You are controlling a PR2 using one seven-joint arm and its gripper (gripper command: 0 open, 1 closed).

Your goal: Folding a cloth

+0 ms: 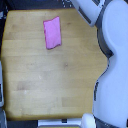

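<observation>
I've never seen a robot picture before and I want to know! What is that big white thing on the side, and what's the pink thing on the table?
The big white shape along the exterior view's right is part of a robot's arm. The picture comes from a camera that is not on the arm; it seems to look down on the table from above. The brown surface is a wooden table. The pink thing is a small cloth, lying flat near the top of the picture, a little tilted. The robot's job is to fold it. Nothing is holding the cloth right now, and the robot's gripper, its "hand", does not show in this picture.
</observation>
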